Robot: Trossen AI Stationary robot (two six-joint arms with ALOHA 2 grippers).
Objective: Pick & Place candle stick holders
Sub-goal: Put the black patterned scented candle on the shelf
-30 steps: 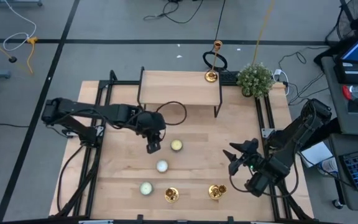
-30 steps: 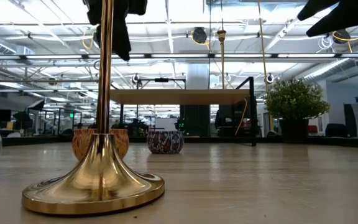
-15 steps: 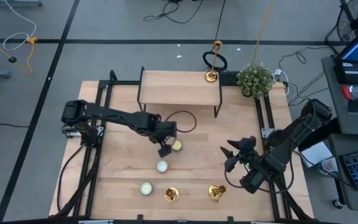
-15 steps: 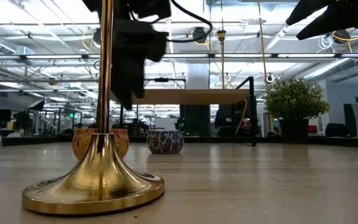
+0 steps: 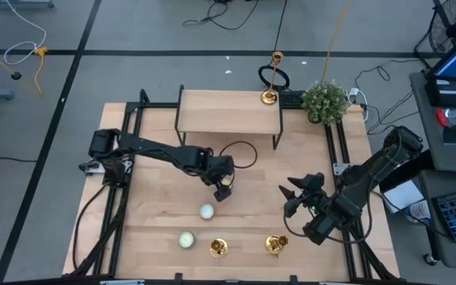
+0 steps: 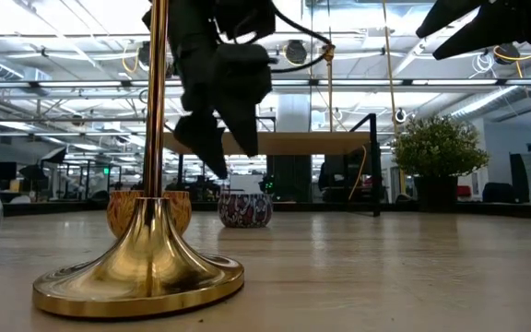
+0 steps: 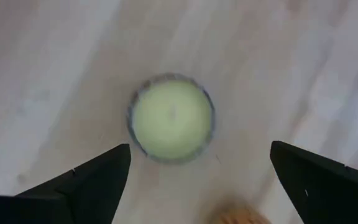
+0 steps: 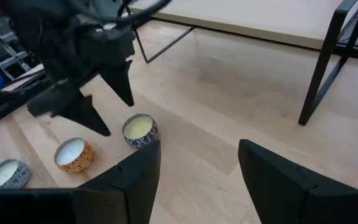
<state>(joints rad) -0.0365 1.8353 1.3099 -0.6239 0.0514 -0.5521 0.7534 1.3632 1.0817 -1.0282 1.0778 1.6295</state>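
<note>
Holders first: two brass candle stick holders stand at the lower centre of the high view, one (image 5: 218, 248) just left of the other (image 5: 275, 245), near the table's front edge. A third holder (image 5: 270, 96) sits at the upper centre, on the far right corner of the raised shelf (image 5: 228, 112). In the low view, a holder (image 6: 141, 277) fills the lower left of the frame, its stem running up out of the picture.

Three candles lie left of centre in the high view. A white candle (image 5: 206, 211) sits just below the left gripper, and a greenish candle (image 5: 185, 239) lies lower left of it, beside the first holder. The yellowish candle (image 7: 171, 118) is best seen in the left wrist view, at the frame's centre, framed by that gripper's spread fingers (image 7: 86, 186).

The left gripper (image 5: 223, 191) hovers at the middle of the high view, fingers wide apart and holding nothing, directly over the yellowish candle. In the low view it (image 6: 218, 143) hangs in the upper centre, clear of the table.

The right gripper (image 5: 288, 199) is poised right of centre in the high view, above the second holder, jaws parted and empty. Its wrist view shows its fingers (image 8: 135, 183) at the bottom of the frame, with the left gripper (image 8: 98, 99) and the candles at the left.

A potted plant (image 5: 324, 100) stands at the upper right of the table (image 5: 157, 229).
</note>
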